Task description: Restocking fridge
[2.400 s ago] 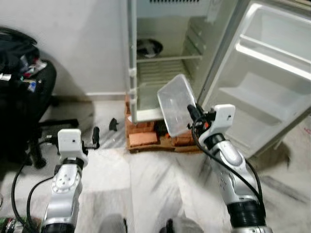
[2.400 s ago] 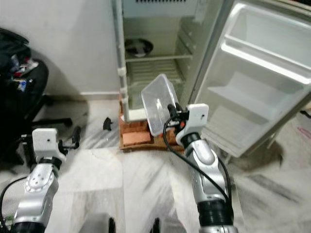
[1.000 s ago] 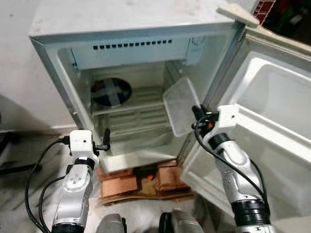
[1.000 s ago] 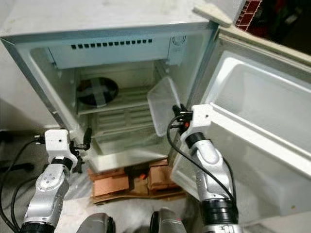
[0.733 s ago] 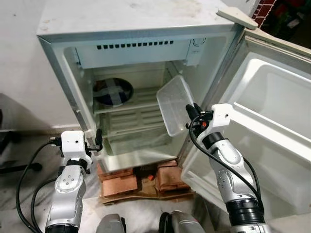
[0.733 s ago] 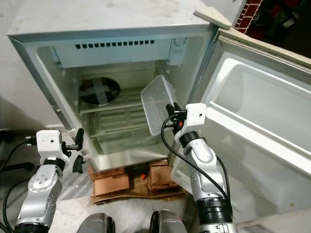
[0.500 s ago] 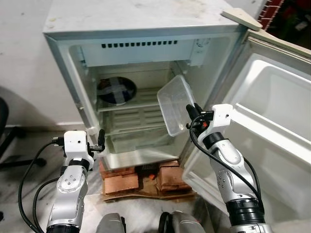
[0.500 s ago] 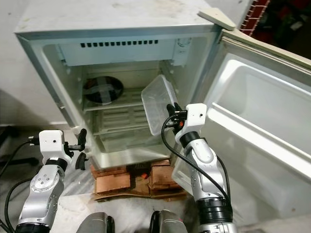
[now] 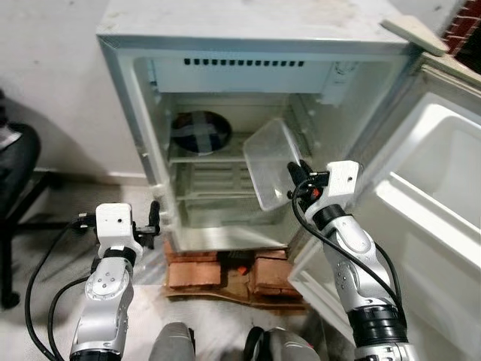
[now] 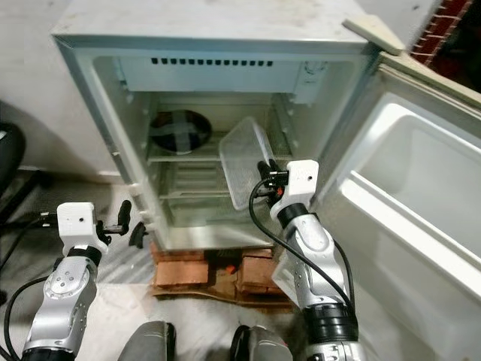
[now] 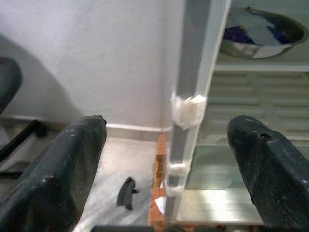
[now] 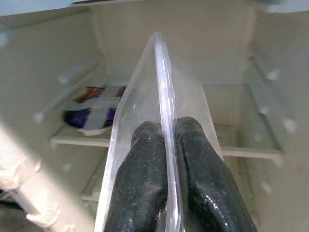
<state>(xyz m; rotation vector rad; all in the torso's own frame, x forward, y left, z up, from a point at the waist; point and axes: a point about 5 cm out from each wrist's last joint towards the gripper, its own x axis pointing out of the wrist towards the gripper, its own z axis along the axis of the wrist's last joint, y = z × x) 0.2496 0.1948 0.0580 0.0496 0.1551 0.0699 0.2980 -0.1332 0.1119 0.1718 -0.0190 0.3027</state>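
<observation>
At the far left, part of a black office chair [image 9: 15, 162] stands on the pale floor against the white wall. The left gripper [image 10: 129, 222] is held low, just outside the left edge of the small white fridge [image 9: 248, 34]; in the left wrist view its two black fingers [image 11: 58, 174] are spread wide apart and hold nothing, with the cabinet's left door frame between them in the background. The fridge stands open on a base of red-brown bricks [image 9: 194, 272]. On the left part of its upper white shelf [image 10: 188, 159] rests a round metal bowl with a dark patterned covering [image 9: 201, 132]. The right gripper [image 9: 294, 177] is raised in front of the open compartment, towards its right side; its fingers [image 12: 145, 169] are closed on the rim of a clear rectangular plastic container [image 9: 272, 162], one finger on each side of the rim. The container is tilted on edge, partly in front of the shelf area. At the right, the white fridge door [image 9: 436, 188] stands fully open.
</observation>
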